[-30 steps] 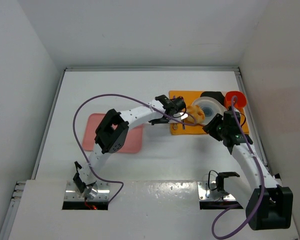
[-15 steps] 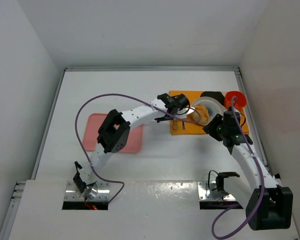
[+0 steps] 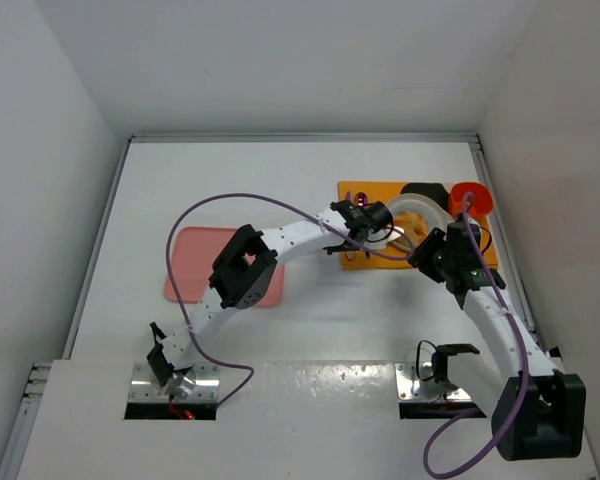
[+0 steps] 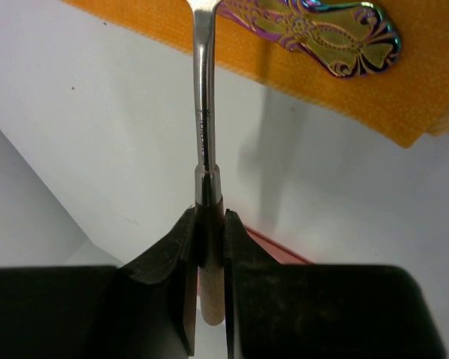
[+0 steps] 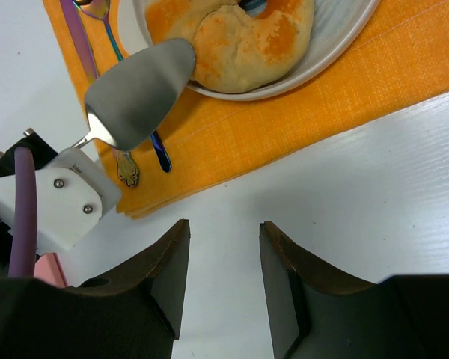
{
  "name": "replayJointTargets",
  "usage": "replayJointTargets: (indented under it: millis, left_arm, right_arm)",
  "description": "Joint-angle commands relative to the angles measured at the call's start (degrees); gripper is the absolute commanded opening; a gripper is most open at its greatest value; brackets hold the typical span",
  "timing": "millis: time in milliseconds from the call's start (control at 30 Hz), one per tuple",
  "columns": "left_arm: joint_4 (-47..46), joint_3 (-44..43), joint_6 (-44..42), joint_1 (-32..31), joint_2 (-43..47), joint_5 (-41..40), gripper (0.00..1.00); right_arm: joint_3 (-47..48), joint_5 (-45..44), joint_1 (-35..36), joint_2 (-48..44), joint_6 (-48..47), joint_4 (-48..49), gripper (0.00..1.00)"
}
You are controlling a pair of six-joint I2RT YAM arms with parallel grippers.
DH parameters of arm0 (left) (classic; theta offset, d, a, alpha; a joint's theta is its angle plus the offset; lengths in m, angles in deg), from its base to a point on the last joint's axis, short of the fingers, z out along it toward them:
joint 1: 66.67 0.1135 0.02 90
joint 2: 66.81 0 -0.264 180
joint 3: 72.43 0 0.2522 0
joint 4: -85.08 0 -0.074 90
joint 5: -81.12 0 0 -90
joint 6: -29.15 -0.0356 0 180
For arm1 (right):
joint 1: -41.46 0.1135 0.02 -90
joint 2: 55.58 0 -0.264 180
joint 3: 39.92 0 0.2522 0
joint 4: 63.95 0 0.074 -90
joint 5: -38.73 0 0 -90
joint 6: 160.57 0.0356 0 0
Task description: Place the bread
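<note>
The bread (image 5: 247, 37), a golden bun with browner patches, lies on the white plate (image 5: 337, 45) on the orange placemat (image 5: 284, 127). My left gripper (image 4: 208, 232) is shut on the wooden handle of a metal spatula (image 4: 203, 149). The spatula's grey blade (image 5: 138, 90) reaches the plate's near rim, right beside the bread. In the top view the left gripper (image 3: 388, 227) is at the plate's left side. My right gripper (image 5: 224, 247) is open and empty over the white table just in front of the placemat, also seen in the top view (image 3: 432, 252).
Iridescent cutlery (image 5: 82, 37) lies on the placemat's left part; one ornate handle shows in the left wrist view (image 4: 322, 30). A red cup (image 3: 470, 197) and a black object (image 3: 423, 192) stand behind the plate. A pink mat (image 3: 195, 275) lies to the left.
My left gripper has moved right with the spatula, toward the plate. The bread has gone right with it and now sits further onto the plate. The right arm has stayed put.
</note>
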Motion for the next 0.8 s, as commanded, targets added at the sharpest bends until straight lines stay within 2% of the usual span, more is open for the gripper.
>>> replayJointTargets:
  millis: [0,233,400,600,700,733,767]
  left_arm:
    - [-2.43,-4.02,0.13,-0.52,-0.07,-1.12,0.00]
    - [-2.43,-6.40,2.93,0.53,0.44,-3.67,0.00]
    - [-2.43,-4.66,5.92,2.73,9.47,-0.87,0.00]
    - [0.37,6.06,9.35,8.17,22.06,3.53,0.00]
    - [2.67,14.23,10.85,14.93,29.70,5.55,0.00]
    - [2.67,16.86,11.72,19.39,31.98,6.16,0.00]
    - [2.67,22.46,12.43,21.87,34.27,7.65,0.00]
  right_arm:
    - [0.71,-1.26,-0.14,-0.51,-0.26,0.32,0.42]
    - [1.59,-3.01,-0.23,-2.27,-1.14,-2.23,0.41]
    - [2.82,-4.50,-5.06,-5.60,-3.25,-9.42,0.37]
    - [0.28,-3.55,-12.60,-9.73,-8.35,-16.02,0.33]
    - [-1.40,-1.61,-16.13,-11.05,-9.84,-18.75,0.32]
    - [-1.66,-1.87,-16.57,-11.15,-10.19,-19.80,0.32]
    - [-1.93,-1.70,-16.92,-12.02,-10.63,-20.16,0.32]
